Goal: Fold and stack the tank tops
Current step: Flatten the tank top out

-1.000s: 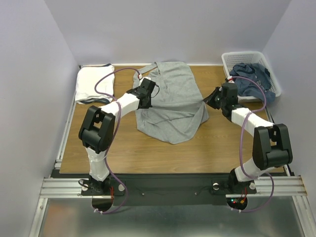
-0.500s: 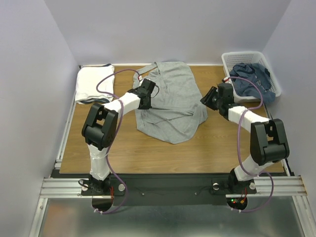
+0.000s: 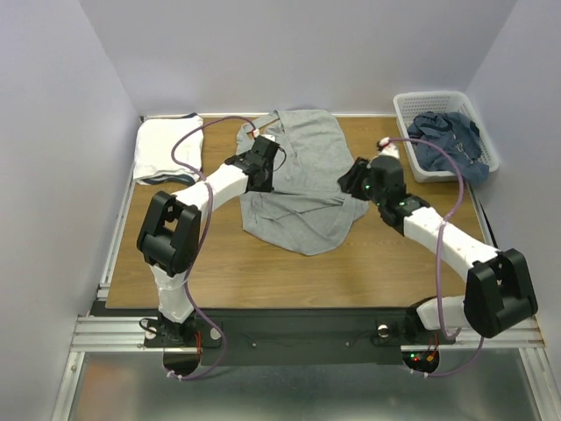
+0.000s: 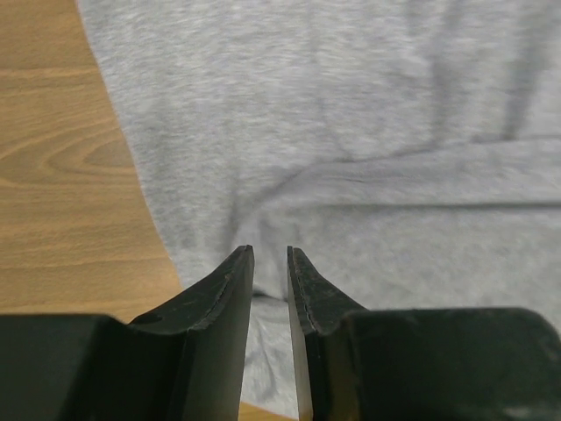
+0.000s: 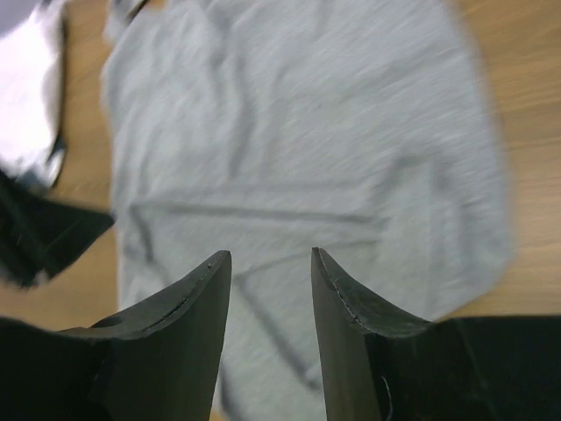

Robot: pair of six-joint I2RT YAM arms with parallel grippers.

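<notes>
A heather grey tank top (image 3: 302, 189) lies partly folded in the middle of the wooden table, its straps toward the back wall. My left gripper (image 3: 265, 167) hovers over the top's left side; in the left wrist view the gripper (image 4: 270, 250) shows a narrow empty gap above the grey knit (image 4: 351, 132). My right gripper (image 3: 352, 180) is over the top's right edge. In the right wrist view the gripper (image 5: 270, 254) is open above the grey cloth (image 5: 298, 132), holding nothing. A folded white tank top (image 3: 166, 147) rests at the back left.
A white lattice basket (image 3: 429, 95) stands at the back right with a crumpled dusty blue top (image 3: 451, 140) inside. Grey walls close in the table on the left, back and right. Purple cables loop off both arms.
Both grippers went from shut to open and let go of the grey cloth. The right arm swung left from beside the basket to the top's right edge; the left gripper shifted slightly.
</notes>
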